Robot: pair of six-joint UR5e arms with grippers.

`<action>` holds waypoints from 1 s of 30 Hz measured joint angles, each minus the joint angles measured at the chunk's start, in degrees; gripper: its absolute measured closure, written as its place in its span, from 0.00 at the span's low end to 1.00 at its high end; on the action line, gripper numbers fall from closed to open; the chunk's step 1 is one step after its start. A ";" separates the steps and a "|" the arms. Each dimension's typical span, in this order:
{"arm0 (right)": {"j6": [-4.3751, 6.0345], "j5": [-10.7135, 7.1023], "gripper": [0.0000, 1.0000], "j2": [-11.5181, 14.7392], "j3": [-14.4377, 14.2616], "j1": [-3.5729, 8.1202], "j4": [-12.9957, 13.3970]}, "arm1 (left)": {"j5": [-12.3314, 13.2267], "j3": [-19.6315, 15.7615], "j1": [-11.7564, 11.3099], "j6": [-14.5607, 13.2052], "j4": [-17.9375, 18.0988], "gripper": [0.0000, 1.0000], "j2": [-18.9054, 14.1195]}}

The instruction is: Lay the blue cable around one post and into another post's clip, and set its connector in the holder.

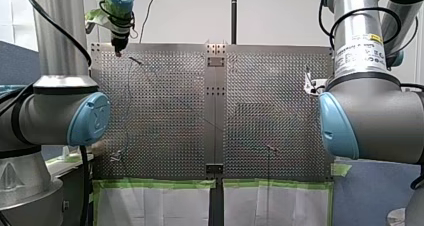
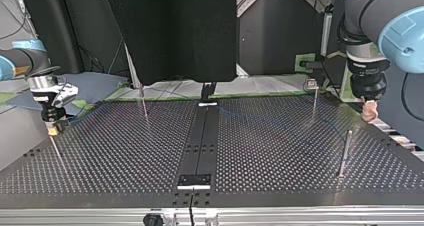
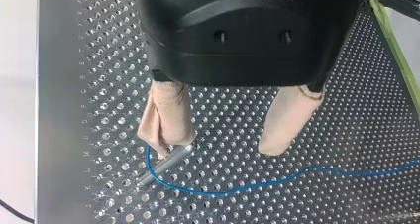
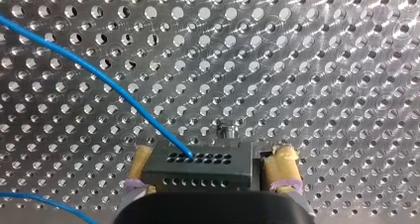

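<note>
- Left wrist view: my left gripper (image 3: 213, 147) stands with its beige-padded fingers (image 3: 166, 117) spread apart and nothing between them. The blue cable (image 3: 218, 192) lies on the perforated table (image 3: 64, 110) just ahead of the fingertips. It curves round a metal post (image 3: 166, 162) that sits right at one fingertip, then runs off sideways past the other. So the wrap round a post looks made, and this gripper is the nearer one to it.
- Right wrist view: my right gripper (image 4: 212, 157) is clamped on the black connector (image 4: 198, 167), a yellow pad (image 4: 283, 160) against each end. The connector's long axis therefore runs across, from finger to finger. The cable leaves its upper face and slants away over the table. A small metal stud (image 4: 227, 131) stands just ahead of the connector; whether it belongs to the holder I cannot tell.
- Top view: my right gripper is low over the table at the view's left edge, and my left is at the right edge, well apart. The cable shows only faintly between them.
- Front view: my left gripper is at the far left corner. My right is largely hidden behind its own arm.
- Judgement: seating the connector falls to my right arm, and keeping that crosswise axis square to the holder is what matters.
</note>
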State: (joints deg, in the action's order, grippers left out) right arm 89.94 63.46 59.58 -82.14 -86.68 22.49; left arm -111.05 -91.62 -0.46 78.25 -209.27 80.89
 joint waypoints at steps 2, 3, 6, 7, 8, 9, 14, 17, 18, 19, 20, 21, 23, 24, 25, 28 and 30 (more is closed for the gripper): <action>-0.01 0.00 0.02 0.00 0.00 0.01 -0.07 | 0.00 0.00 -0.02 -0.02 0.00 0.02 0.01; -0.01 0.00 0.02 -0.01 0.00 0.01 -0.11 | 0.00 0.00 -0.03 -0.04 -0.01 0.02 0.01; -0.01 0.00 0.02 -0.01 0.00 0.02 -0.20 | 0.00 -0.01 -0.03 -0.08 -0.01 0.02 0.01; -0.01 0.01 0.02 0.00 0.00 0.02 -0.21 | 0.00 -0.01 -0.04 -0.09 -0.01 0.02 0.01; -0.01 0.00 0.02 -0.01 0.00 0.03 -0.22 | 0.00 -0.02 -0.04 -0.10 -0.01 0.02 0.03; -0.01 -0.01 0.02 -0.01 0.00 0.03 -0.23 | 0.00 -0.02 -0.06 -0.10 -0.01 0.02 0.03; -0.01 0.00 0.02 -0.01 0.00 0.06 -0.24 | 0.00 -0.03 -0.09 -0.11 0.02 0.02 0.03; -0.01 0.00 0.02 -0.01 0.00 0.06 -0.24 | 0.00 -0.03 -0.11 -0.12 0.06 0.02 0.04; -0.01 0.01 0.02 -0.01 0.00 0.07 -0.24 | 0.00 -0.03 -0.09 -0.12 0.06 0.02 0.04; -0.01 0.01 0.02 -0.01 0.00 0.07 -0.23 | 0.01 -0.03 -0.09 -0.12 0.07 0.02 0.04; -0.01 0.01 0.02 -0.01 -0.01 0.07 -0.23 | 0.01 -0.03 -0.10 -0.12 0.07 0.02 0.04; -0.01 0.01 0.02 -0.01 -0.01 0.09 -0.23 | 0.03 -0.03 -0.10 -0.12 0.07 0.02 0.04; -0.01 0.01 0.02 -0.02 -0.01 0.11 -0.24 | 0.06 -0.03 -0.11 -0.12 0.08 0.02 0.05; -0.01 0.01 0.02 -0.02 -0.01 0.12 -0.24 | 0.07 -0.03 -0.10 -0.12 0.08 0.02 0.05; -0.01 0.01 0.02 -0.02 0.00 0.12 -0.24 | 0.08 -0.03 -0.11 -0.12 0.08 0.02 0.05; -0.01 0.01 0.02 -0.02 -0.01 0.12 -0.25 | 0.13 -0.11 -0.10 -0.14 0.17 0.02 0.05; -0.01 0.01 0.02 -0.02 -0.01 0.12 -0.25 | 0.56 -0.44 -0.04 -0.13 0.67 0.02 0.05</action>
State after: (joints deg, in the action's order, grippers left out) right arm 89.93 63.46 59.56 -82.15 -86.56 22.24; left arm -110.48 -92.06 -0.50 78.12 -208.60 80.94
